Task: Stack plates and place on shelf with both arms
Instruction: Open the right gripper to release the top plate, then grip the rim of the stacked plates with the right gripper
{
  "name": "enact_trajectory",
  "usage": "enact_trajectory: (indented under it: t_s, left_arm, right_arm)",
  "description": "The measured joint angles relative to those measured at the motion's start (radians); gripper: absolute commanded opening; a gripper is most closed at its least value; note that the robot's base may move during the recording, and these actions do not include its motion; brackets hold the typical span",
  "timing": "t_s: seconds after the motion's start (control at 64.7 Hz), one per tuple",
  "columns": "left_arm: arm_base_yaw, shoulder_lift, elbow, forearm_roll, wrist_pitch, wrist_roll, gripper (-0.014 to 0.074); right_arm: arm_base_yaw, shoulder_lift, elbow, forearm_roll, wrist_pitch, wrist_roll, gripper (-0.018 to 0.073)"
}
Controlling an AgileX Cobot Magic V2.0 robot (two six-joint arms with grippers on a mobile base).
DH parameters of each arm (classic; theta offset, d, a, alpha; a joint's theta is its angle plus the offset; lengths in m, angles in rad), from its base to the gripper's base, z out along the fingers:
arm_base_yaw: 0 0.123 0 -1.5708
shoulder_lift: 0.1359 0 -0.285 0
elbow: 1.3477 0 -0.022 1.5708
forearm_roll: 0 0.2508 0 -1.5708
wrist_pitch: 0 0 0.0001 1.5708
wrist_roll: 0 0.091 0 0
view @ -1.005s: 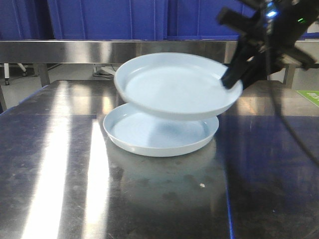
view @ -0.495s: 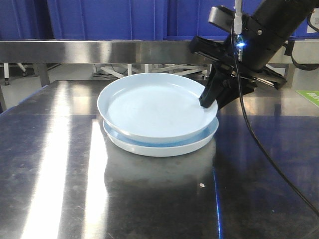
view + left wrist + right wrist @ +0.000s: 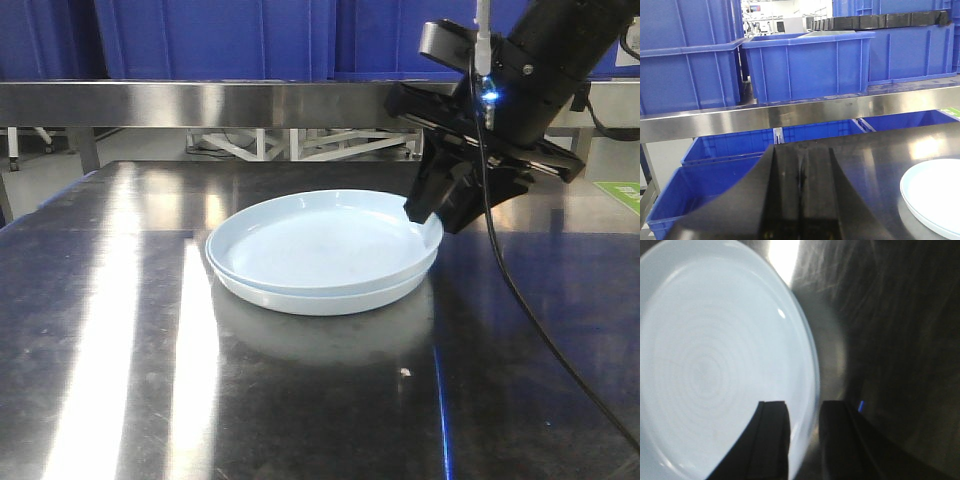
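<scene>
Plates nested on steel tabletop — right fingers astride the rim

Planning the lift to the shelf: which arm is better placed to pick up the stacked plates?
Right. The right fingers straddle the plates' rim; the left fingers are shut, away from them.

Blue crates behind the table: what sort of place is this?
Likely a storeroom or industrial workshop: stacked blue plastic crates, stainless-steel shelf racking, and a steel tabletop holding two plates.
</scene>
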Motion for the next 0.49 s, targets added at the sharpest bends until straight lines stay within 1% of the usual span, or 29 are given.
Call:
enact_trajectory:
  t_s: [0.17,0.495]
  left_arm:
    - [0.0,0.0,0.0,0.0,0.0,0.0,0.0082]
    - [0.0,0.0,0.0,0.0,0.0,0.0,0.0082]
  right_arm:
    - [0.0,0.0,0.0,-0.051,0.009,0.023,0.0367]
    - [0.0,0.0,0.0,-0.059,0.007,0.034,0.0363]
